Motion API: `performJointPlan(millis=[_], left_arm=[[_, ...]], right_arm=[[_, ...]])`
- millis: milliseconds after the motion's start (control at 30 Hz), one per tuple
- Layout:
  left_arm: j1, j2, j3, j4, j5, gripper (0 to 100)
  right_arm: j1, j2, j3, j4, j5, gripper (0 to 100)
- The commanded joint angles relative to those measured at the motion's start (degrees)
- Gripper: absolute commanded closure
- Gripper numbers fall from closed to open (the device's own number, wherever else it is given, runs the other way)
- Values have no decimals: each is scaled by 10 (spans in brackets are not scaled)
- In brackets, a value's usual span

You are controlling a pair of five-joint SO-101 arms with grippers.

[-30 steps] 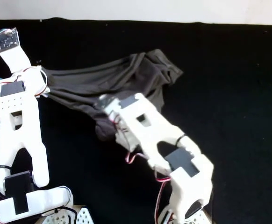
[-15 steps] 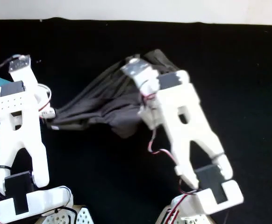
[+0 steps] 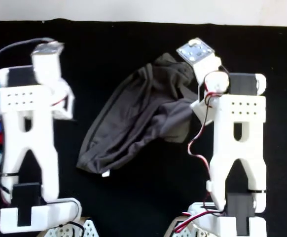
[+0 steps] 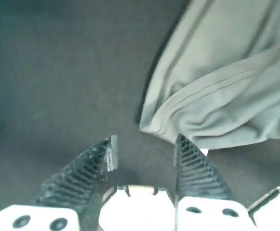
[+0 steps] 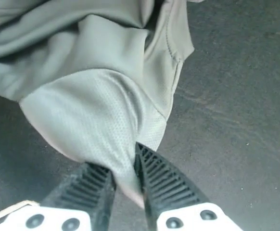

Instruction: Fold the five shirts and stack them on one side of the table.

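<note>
Grey cloth of the shirt (image 5: 96,110) is pinched tight in the right end effector (image 5: 124,161). We judge the step goes best if that clamp holds firm while the left end effector (image 4: 146,142), fingers apart and empty, takes the free hem just beside it, so we can spread the shirt flat. It lies twisted in long creases on the black tabletop (image 3: 262,49), between the arms.

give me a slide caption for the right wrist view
The right arm's jaws pinch a fold of the grey shirt above the black table.
</note>
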Motion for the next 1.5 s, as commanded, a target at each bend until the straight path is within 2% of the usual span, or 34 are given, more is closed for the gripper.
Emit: performJointPlan(millis=[0, 100, 167, 300, 567, 733, 867, 967, 1033, 1133, 1167, 1467], left_arm=[[114, -9, 16, -22, -4, 807], [182, -9, 102, -95, -5, 807], [190, -9, 163, -159, -6, 807], [164, -9, 262, -258, -29, 806], [121, -8, 389, -378, -99, 807], [77, 10, 419, -427, -142, 807], [61, 94, 387, -423, -163, 808], [60, 142, 327, -370, -163, 812], [60, 160, 284, -334, -162, 859], [53, 164, 232, -294, -162, 986], [47, 164, 215, -279, -161, 995], [-40, 166, 118, -176, -164, 988]], right_arm=[[9, -30, -4, 6, 7, 993], [10, -36, 20, 6, 8, 993], [11, -43, 33, 5, 9, 993], [12, -63, 41, 7, 10, 993], [12, -87, 41, 7, 10, 993], [12, -86, 41, 7, 10, 993], [12, -85, 41, 7, 8, 993], [12, -85, 41, 7, 8, 993], [12, -85, 41, 7, 8, 993], [12, -85, 41, 7, 9, 993], [12, -84, 41, 7, 9, 993], [81, -82, 44, -48, 12, 993]])
